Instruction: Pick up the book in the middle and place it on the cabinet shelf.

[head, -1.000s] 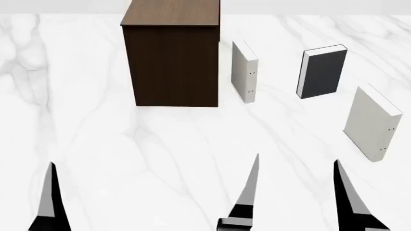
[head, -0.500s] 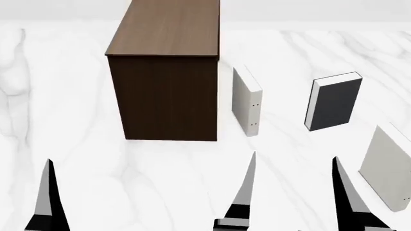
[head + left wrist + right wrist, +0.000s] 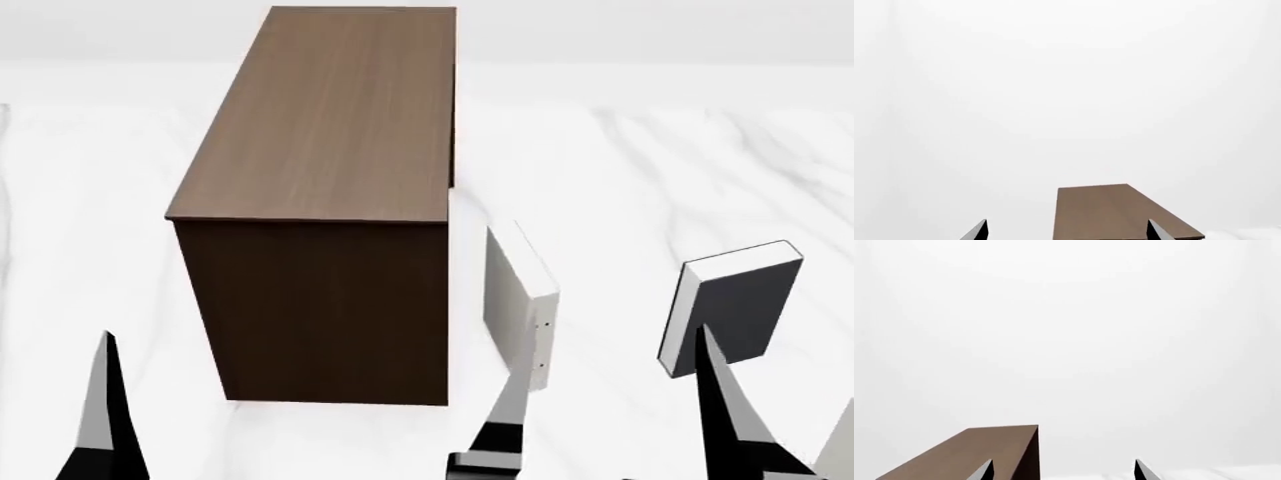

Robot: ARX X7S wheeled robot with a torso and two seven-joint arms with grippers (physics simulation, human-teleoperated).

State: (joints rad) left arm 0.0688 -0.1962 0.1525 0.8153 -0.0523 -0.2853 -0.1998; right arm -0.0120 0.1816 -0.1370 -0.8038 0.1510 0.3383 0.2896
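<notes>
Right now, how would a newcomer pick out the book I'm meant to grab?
Start at the tall brown cabinet on the white marble floor. Just right of it stands a pale off-white book, and further right stands the book: the only one with dark grey covers and a white page block.

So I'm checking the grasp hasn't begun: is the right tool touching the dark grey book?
Cannot tell. In the head view one finger of the right tool overlaps the book's lower edge, hiding any gap; the right wrist view doesn't show the book.
</notes>
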